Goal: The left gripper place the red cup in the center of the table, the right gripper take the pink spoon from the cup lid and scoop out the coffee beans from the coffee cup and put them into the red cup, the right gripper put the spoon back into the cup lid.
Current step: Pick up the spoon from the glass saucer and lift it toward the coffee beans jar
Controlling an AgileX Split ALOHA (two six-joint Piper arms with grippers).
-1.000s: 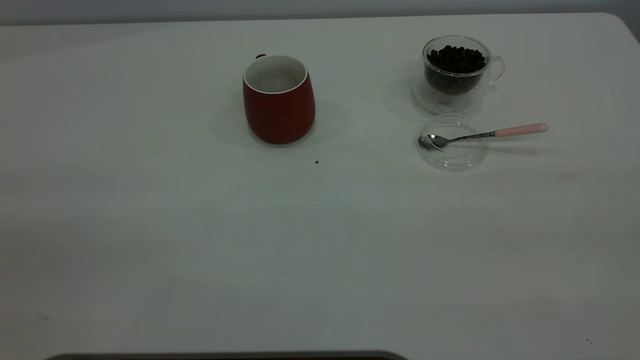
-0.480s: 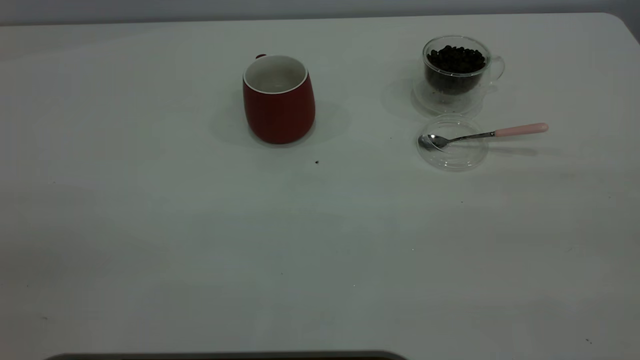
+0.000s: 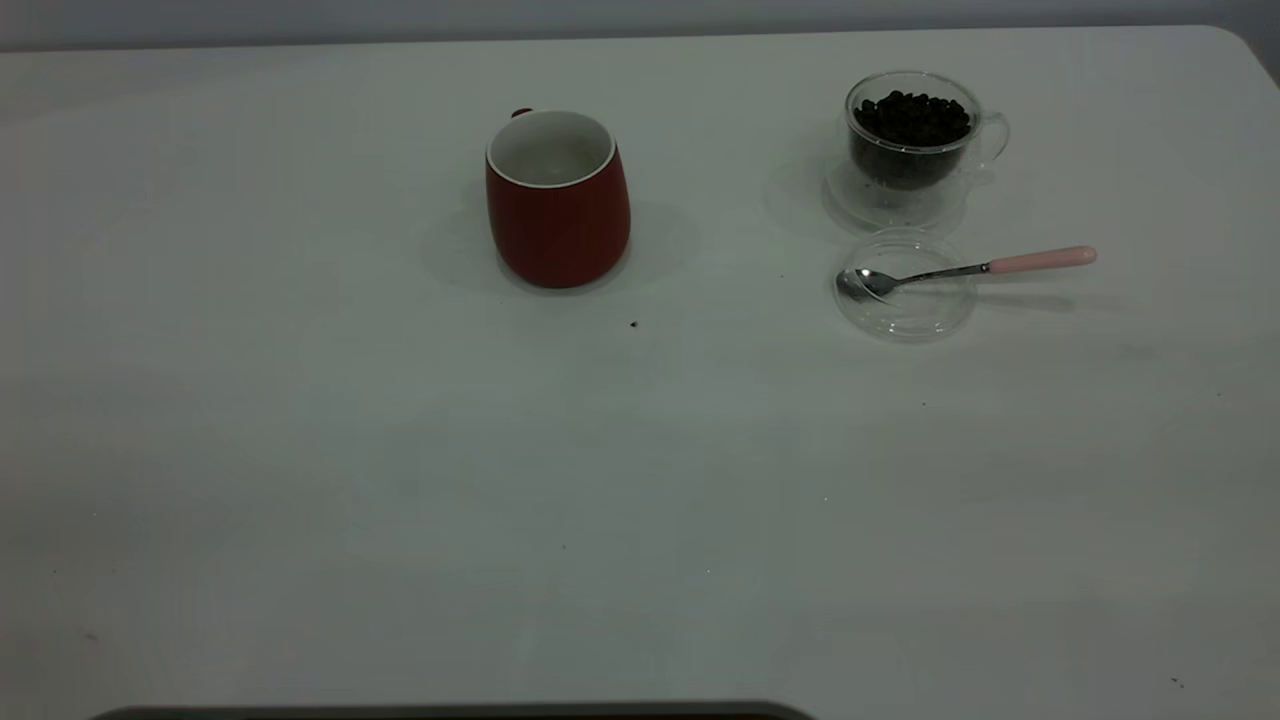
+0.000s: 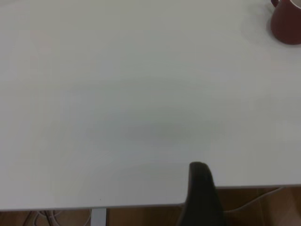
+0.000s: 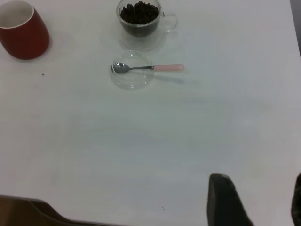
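The red cup (image 3: pixel 558 215) stands upright on the table (image 3: pixel 640 500), left of centre toward the back, and shows in both wrist views (image 4: pixel 287 26) (image 5: pixel 23 37). At the back right is the coffee cup (image 3: pixel 912 150) (image 5: pixel 139 23), holding coffee beans (image 3: pixel 912 115) (image 5: pixel 139 12). Just in front of it lies the cup lid (image 3: pixel 905 305) (image 5: pixel 133 80), with the pink spoon (image 3: pixel 975 267) (image 5: pixel 148 68) resting across it, bowl in the lid and handle pointing right. My right gripper (image 5: pixel 258 188) hovers open over the near table, far from the spoon. My left gripper (image 4: pixel 201 188) hangs at the table's edge, far from the red cup.
A dark speck (image 3: pixel 633 324) lies in front of the red cup. The table edge (image 4: pixel 141 206) runs below my left gripper, with floor beyond it. A dark rim (image 3: pixel 450 712) shows at the near edge of the exterior view. Neither arm appears in that view.
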